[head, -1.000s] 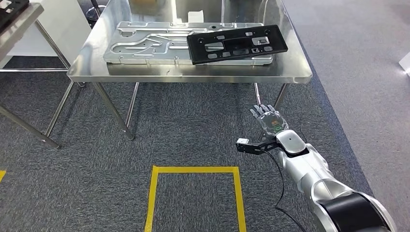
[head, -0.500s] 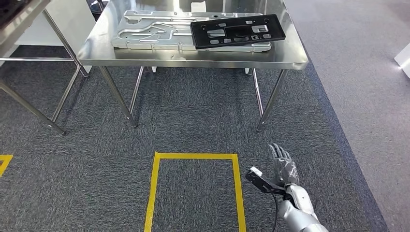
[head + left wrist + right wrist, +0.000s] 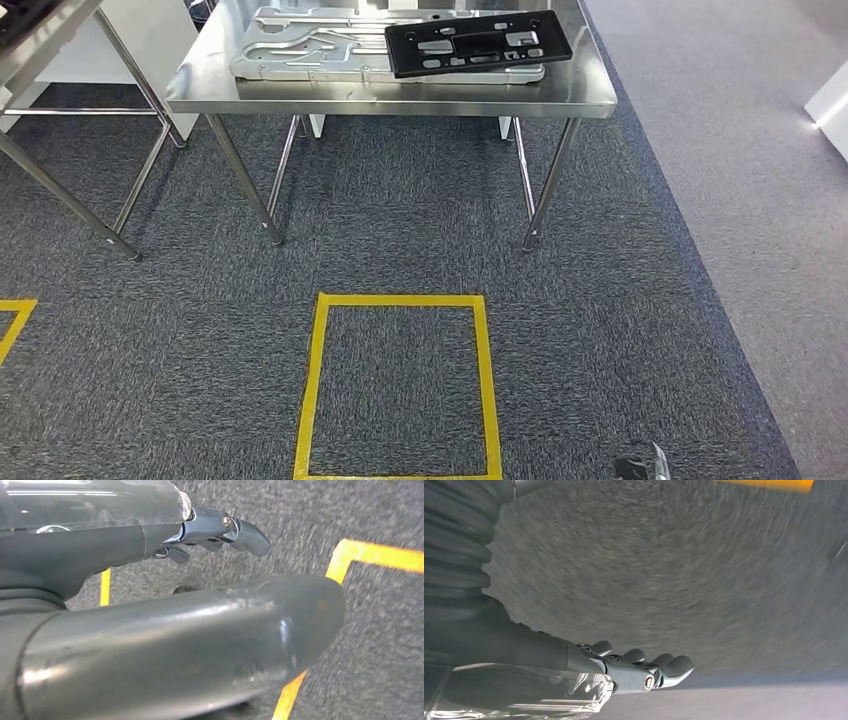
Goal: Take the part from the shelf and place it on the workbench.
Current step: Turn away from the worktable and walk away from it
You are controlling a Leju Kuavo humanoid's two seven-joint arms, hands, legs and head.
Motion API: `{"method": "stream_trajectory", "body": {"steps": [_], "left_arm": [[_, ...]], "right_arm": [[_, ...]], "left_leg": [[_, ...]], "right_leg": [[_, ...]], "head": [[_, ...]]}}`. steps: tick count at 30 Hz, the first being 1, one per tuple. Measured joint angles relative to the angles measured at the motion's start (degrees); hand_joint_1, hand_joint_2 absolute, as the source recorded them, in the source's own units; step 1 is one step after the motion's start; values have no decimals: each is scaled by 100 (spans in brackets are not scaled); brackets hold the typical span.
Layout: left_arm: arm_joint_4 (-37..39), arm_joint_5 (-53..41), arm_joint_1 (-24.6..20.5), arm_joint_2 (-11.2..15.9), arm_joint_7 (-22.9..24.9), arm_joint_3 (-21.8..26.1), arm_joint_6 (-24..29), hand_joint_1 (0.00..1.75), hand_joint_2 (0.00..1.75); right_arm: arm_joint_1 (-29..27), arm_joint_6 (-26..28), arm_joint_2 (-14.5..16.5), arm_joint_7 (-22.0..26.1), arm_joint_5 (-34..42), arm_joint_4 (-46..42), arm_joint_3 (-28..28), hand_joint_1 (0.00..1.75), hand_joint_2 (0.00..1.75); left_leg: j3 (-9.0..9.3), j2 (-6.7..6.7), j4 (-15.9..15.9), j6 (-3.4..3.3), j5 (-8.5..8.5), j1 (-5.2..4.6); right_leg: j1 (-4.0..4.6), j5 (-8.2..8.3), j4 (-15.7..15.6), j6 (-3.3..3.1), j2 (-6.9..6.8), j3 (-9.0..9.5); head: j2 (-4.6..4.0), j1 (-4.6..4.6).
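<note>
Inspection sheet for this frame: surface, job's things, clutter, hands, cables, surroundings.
Surface: steel workbench, shiny.
Job's things: black part lies on a grey metal plate on the workbench.
Clutter: nothing seen.
Hands: left hand and right hand hang over the carpet, holding nothing, fingers apart.
Cables: nothing seen.
Surroundings: grey carpet with a yellow tape square; second steel table at the far left.
</note>
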State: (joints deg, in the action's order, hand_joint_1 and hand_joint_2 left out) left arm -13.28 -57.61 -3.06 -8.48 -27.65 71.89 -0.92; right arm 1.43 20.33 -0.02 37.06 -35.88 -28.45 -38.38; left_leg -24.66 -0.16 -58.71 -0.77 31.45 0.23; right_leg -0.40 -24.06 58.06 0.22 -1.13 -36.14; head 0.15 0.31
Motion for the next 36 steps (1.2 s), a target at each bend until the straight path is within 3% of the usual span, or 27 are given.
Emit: {"method": "stream_trajectory", "body": {"steps": [1, 3, 4, 5, 7, 8, 9, 10, 11, 13, 15, 17, 19, 21, 23, 24, 25, 26, 28, 30, 33, 35, 36], "left_arm": [[-1, -2, -6, -6, -5, 11, 10, 0, 0], [-1, -3, -9, -28, -7, 49, 31, 0, 0], [-1, -1, -5, -39, -5, 76, 46, 0, 0], [-1, 5, 1, -51, -1, 107, 65, 0, 0], [-1, 31, 9, -71, 8, 160, 108, 0, 0], [-1, 44, 16, -80, 12, 186, 125, 0, 0], [-2, 65, 23, -88, 14, 214, 139, 0, 0], [-2, 117, 30, -97, 8, 245, 151, 0, 0], [-6, 231, 25, -104, -2, 294, 162, 0, 0], [-36, 590, -29, -127, -3, 474, 175, 0, 0], [-95, 868, -112, -147, 54, 710, 164, 0, 0], [-155, 956, -163, -155, 108, 882, 143, 0, 0], [-207, 979, -187, -157, 125, 995, 131, 0, 0], [-237, 993, -205, -157, 131, 1073, 129, 0, 0], [-247, 1007, -215, -157, 144, 1126, 129, 0, 0], [-250, 1013, -213, -157, 163, 1145, 135, 0, 0], [-252, 1020, -207, -157, 191, 1158, 146, 0, 0], [-254, 1026, -203, -157, 224, 1167, 161, 0, 0], [-266, 1033, -209, -157, 293, 1180, 200, 0, 0], [-279, 1034, -227, -157, 341, 1187, 224, 0, 0], [-282, 1036, -221, -156, 361, 1193, 243, 0, 0], [-283, 1028, -220, -158, 361, 1194, 261, 0, 0], [-283, 1023, -225, -160, 361, 1194, 266, 0, 0]], "right_arm": [[-46, -133, 36, 15, 66, 7, -213, 0, 131], [-100, -536, 112, -27, 227, 20, -597, 0, 44], [-118, -851, 158, -83, 377, 32, -814, 0, 0], [-134, -1195, 214, -160, 554, 51, -1051, 0, 0], [-159, -1809, 331, -378, 932, 134, -1557, 0, 0], [-168, -1993, 391, -521, 1082, 201, -1795, 0, 0], [-172, -2093, 447, -697, 1196, 283, -2025, 0, 0], [-175, -2097, 505, -914, 1258, 373, -2232, 0, 0], [-172, -2017, 557, -1188, 1268, 469, -2416, 0, 0], [-151, -1753, 625, -1827, 1209, 667, -2704, 0, 0], [-120, -1551, 671, -2335, 1134, 852, -2917, 0, 0], [-93, -1476, 722, -2556, 1087, 995, -3068, 0, 0], [-56, -1450, 775, -2626, 1068, 1098, -3158, 0, 0], [-32, -1448, 807, -2648, 1064, 1166, -3217, 0, 0], [-28, -1454, 813, -2684, 1039, 1214, -3264, 0, 0], [-27, -1472, 816, -2723, 1006, 1236, -3280, 0, 0], [-23, -1505, 821, -2778, 955, 1257, -3289, 0, 0], [-18, -1542, 826, -2838, 894, 1275, -3293, 0, 0], [-7, -1627, 842, -2967, 713, 1305, -3289, 0, 0], [-1, -1694, 861, -3058, 498, 1336, -3246, 0, 0], [27, -1785, 878, -3094, 172, 1380, -3086, 0, 0], [33, -1813, 883, -3091, -56, 1396, -2944, 0, 0], [27, -1821, 883, -3090, -133, 1403, -2880, 0, 0]], "left_leg": [[153, 3, 268, -18, 111, -11], [142, 28, 390, -76, 104, -4], [111, 48, 405, -120, 50, 2], [72, 68, 418, -158, -8, 6], [-42, 88, 400, -199, -92, -5], [-103, 79, 382, -196, -127, -13], [-160, 66, 360, -186, -153, -18], [-208, 46, 334, -172, -173, -21], [-243, 19, 304, -157, -185, -21], [-304, -30, 231, -124, -192, -26], [-367, -83, 173, -70, -197, -31], [-402, -135, 164, 0, -216, -27], [-450, -135, 54, 60, -132, -16], [-676, -91, -452, 113, 195, 1], [-1029, -65, -1211, 168, 553, 23], [-1132, -52, -1442, 189, 608, 36], [-1130, -33, -1452, 204, 544, 49], [-1018, 3, -1233, 212, 378, 61], [-630, 184, -438, 201, -5, 66], [-419, 318, 65, 145, -173, 38], [-448, 224, 146, 33, -222, 20], [-457, 138, 195, -62, -291, 37], [-469, 97, 209, -99, -322, 43]], "right_leg": [[4, 44, 11, 35, 1, -19], [-11, 96, 24, 107, 16, -61], [-22, 6, 120, 133, 33, -104], [-31, -172, 330, 153, 53, -185], [-43, -673, 1057, 181, 81, -438], [-43, -851, 1398, 194, 86, -536], [-44, -929, 1578, 201, 88, -545], [-45, -899, 1530, 200, 92, -431], [-48, -781, 1244, 191, 107, -196], [-48, -560, 421, 148, 239, 361], [-31, -511, -12, 90, 330, 608], [-17, -502, -49, 23, 280, 605], [-35, -462, -92, -64, 203, 602], [-49, -432, -125, -127, 105, 583], [-42, -426, -120, -144, -4, 553], [-40, -425, -112, -145, -61, 542], [-40, -426, -101, -143, -117, 534], [-40, -430, -89, -137, -168, 532], [-33, -446, -61, -108, -265, 537], [-11, -457, -36, -49, -342, 537], [-3, -447, -42, 59, -441, 545], [-21, -619, 137, 121, -306, 474], [-33, -819, 432, 141, -168, 344]], "head": [[0, 2], [1, 5], [1, 9], [1, 16], [1, 27], [1, 28], [0, 27], [0, 27], [1, 27], [1, 27], [1, 25], [1, 21], [0, 9], [0, -19], [0, -34], [0, -34], [0, -34], [0, -34], [0, -35], [0, -28], [0, -17], [0, -7], [0, 2]]}}
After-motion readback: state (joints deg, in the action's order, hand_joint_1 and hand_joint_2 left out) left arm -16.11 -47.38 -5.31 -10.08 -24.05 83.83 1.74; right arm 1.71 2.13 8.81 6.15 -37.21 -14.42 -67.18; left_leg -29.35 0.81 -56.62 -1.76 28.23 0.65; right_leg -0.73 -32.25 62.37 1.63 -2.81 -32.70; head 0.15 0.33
